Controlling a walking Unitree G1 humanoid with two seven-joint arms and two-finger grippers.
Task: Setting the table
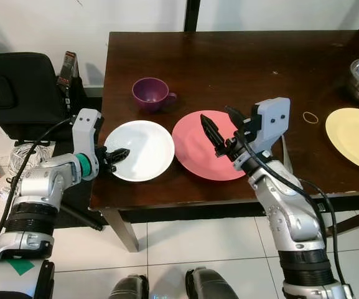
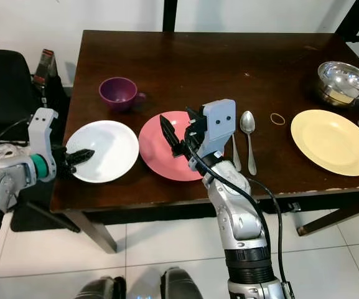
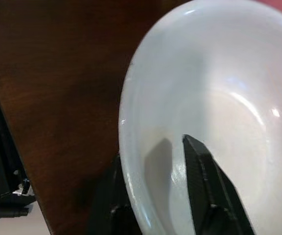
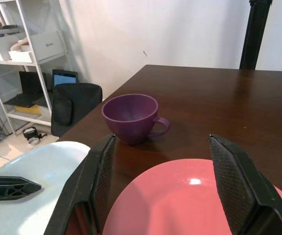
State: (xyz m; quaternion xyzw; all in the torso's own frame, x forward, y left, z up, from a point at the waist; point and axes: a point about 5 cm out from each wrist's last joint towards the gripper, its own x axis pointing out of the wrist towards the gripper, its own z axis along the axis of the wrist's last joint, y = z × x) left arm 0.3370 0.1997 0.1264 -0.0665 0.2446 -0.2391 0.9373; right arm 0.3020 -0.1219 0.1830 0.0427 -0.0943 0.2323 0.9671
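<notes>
At the dark wooden table (image 1: 241, 68), the left pincer (image 1: 118, 154) stands open around the round white plate's (image 1: 143, 148) left rim; the right pincer (image 2: 178, 136) hovers spread above the round pink plate (image 2: 160, 156). A thin-edge grip could slip and drop the plate off the table's edge.

Bright, even indoor light; soft glare on the dark table (image 1: 241, 68); blurred, out-of-focus left wrist close-up.
</notes>
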